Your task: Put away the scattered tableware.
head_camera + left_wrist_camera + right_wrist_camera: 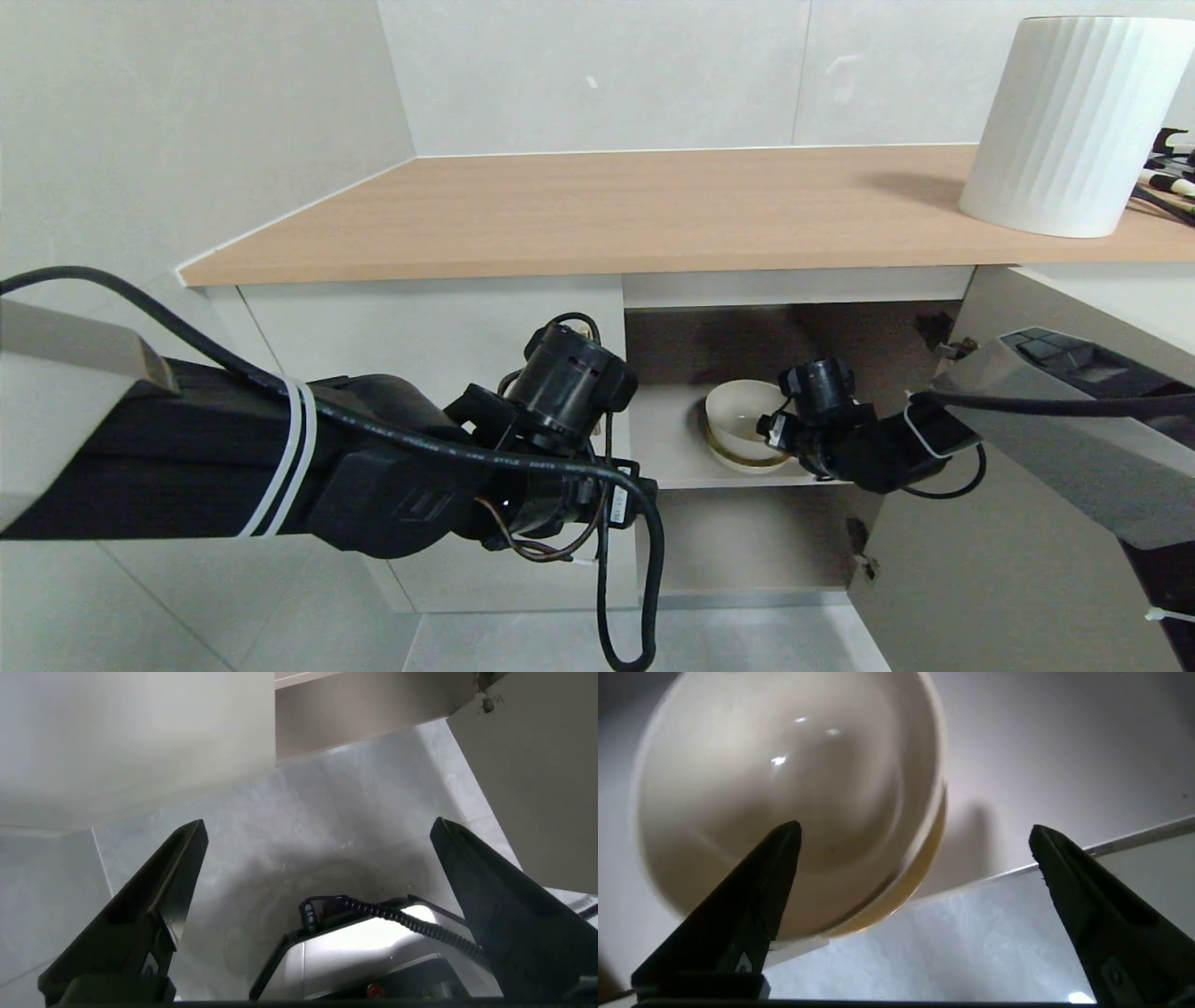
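R hand (913, 833) near bowl (785, 784), mouth up

- Pale tiled walls (597, 75) are seen meeting in a corner behind the counter.
- A light wood countertop (653, 205) is carried on a white cabinet (429, 336).
- The cabinet's right door (980, 579) is found swung open; a white shelf (667, 439) is exposed inside, with the back in shadow.
- A white ribbed container (1064, 121) is noted upright on the countertop, far right.
- Pale grey floor tiles (504, 644) are recorded below.
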Available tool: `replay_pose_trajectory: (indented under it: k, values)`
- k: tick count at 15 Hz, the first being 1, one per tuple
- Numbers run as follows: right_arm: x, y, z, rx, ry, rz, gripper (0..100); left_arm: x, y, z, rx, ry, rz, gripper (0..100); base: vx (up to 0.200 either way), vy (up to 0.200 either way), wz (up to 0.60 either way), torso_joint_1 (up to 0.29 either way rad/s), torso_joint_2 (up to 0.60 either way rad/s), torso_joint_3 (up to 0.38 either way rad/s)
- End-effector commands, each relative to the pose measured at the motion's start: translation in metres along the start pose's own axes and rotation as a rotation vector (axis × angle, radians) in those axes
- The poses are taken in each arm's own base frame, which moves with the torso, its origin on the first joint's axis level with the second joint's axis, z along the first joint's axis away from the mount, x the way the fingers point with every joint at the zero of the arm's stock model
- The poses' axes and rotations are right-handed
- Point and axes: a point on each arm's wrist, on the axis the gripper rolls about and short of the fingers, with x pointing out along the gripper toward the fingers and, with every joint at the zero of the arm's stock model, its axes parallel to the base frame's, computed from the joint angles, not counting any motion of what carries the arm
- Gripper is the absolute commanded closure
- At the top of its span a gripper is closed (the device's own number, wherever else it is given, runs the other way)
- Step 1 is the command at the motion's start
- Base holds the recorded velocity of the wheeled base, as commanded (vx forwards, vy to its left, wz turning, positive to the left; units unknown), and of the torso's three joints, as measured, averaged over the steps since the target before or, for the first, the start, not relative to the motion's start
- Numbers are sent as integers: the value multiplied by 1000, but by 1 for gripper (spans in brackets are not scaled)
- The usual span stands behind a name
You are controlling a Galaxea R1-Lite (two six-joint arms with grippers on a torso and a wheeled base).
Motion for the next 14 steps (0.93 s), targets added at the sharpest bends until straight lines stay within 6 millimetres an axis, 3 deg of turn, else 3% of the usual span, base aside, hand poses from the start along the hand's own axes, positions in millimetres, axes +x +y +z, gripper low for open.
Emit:
replay_pose_trajectory:
  k: [1,3,8,10,11,12,14]
  values:
    - [-11,3,4,-1,-5,14,0,0,0,0,-1,-1,1,0,0,0,0,0,0,0]
    - [-29,4,6,-10,7,29,0,0,1,0,-3,-1,2,0,0,0,0,0,0,0]
    - [-99,5,16,-80,148,146,0,-6,9,-1,-16,0,15,0,0,0,0,0,0,0]
    - [-147,3,33,-153,201,165,0,-15,17,-5,-46,-2,17,0,0,0,0,0,0,0]
    - [-194,1,43,-192,257,193,0,-23,24,-6,-66,-8,25,0,0,0,0,0,0,0]
    - [-222,-5,49,-213,286,204,0,-29,30,-7,-76,-13,29,0,0,0,0,0,0,0]
    - [-244,-16,40,-249,342,191,0,-45,34,-8,-85,-40,20,0,0,0,0,0,0,0]
